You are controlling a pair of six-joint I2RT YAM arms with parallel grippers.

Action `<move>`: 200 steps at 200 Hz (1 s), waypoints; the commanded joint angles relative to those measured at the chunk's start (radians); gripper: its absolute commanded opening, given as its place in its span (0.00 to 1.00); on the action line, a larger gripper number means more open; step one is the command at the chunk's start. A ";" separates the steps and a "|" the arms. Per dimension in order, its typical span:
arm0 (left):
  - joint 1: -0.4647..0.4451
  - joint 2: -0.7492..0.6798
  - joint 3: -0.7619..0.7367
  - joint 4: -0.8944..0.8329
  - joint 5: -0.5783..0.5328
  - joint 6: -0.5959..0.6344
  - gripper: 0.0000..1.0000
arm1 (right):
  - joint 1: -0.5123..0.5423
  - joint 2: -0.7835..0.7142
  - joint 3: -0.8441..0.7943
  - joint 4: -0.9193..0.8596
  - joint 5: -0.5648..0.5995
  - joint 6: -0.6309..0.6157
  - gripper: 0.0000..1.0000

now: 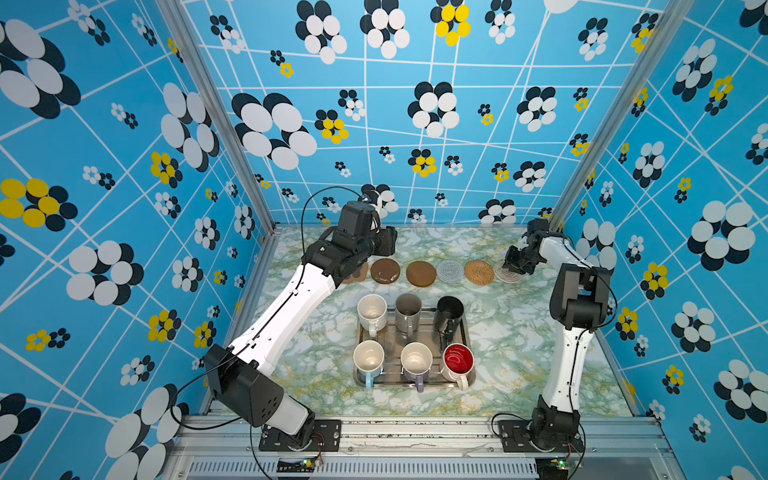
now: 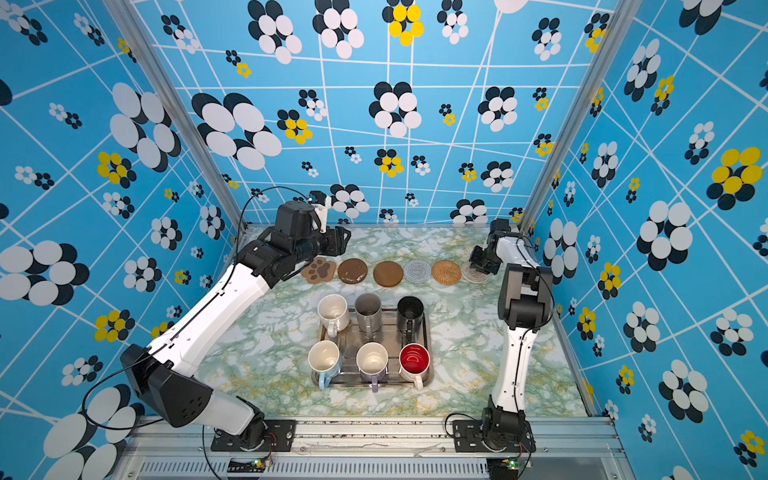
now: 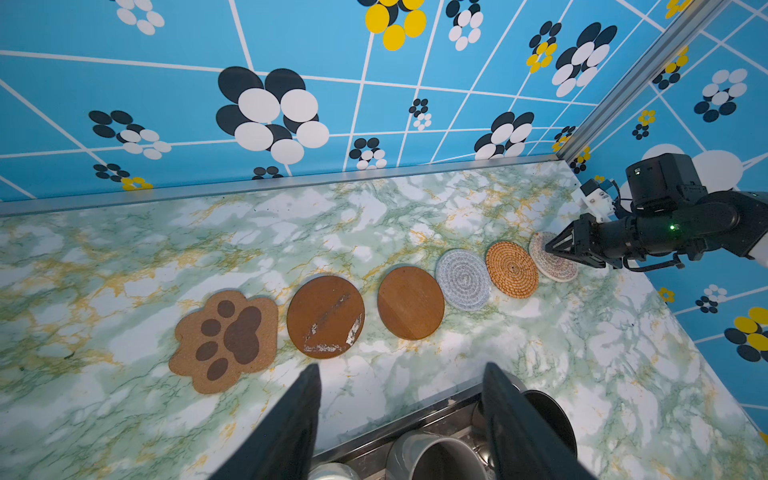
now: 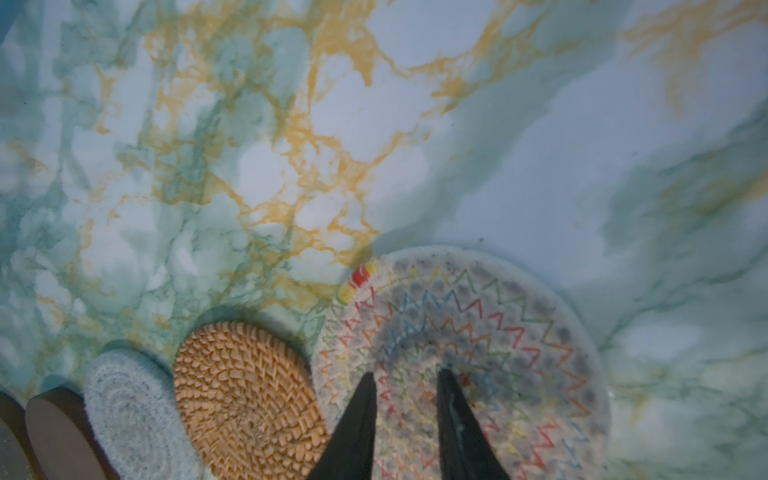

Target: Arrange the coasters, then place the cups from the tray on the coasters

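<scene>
Several coasters lie in a row behind the tray point(image 1: 434, 385): a paw point(image 2: 318, 270), two brown discs point(image 2: 352, 271) point(image 2: 388, 274), a grey-white woven one point(image 2: 417, 272), a rattan one point(image 2: 446, 272) and a white zigzag-stitched one point(image 4: 478, 316). My right gripper point(image 4: 407, 376) hovers low over the zigzag coaster, jaws narrowly open, nothing between them. My left gripper point(image 3: 401, 374) stands open and empty above the table between the discs and the tray's back rim. Several cups stand in the tray: cream-white point(image 1: 372, 311), grey point(image 1: 408, 308), black point(image 1: 449, 308), light blue point(image 1: 368, 359), lilac point(image 1: 416, 359), red-inside point(image 1: 458, 358).
Blue patterned walls point(image 1: 124, 249) close in the marble table point(image 1: 519, 332) at the back and both sides. The left arm point(image 1: 286, 307) slants over the table's left part. The right arm point(image 1: 573, 316) stands along the right wall.
</scene>
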 commanded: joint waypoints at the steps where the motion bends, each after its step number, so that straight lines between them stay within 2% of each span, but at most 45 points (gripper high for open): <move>1: -0.008 -0.031 -0.017 -0.015 -0.021 0.013 0.63 | 0.018 0.010 -0.037 -0.050 -0.020 0.013 0.29; 104: -0.009 -0.053 -0.018 -0.022 -0.021 0.009 0.64 | 0.019 -0.139 -0.049 -0.033 0.006 0.027 0.30; 200: -0.014 -0.096 -0.026 0.013 -0.027 -0.006 0.64 | 0.105 -0.427 -0.204 0.024 -0.006 0.029 0.30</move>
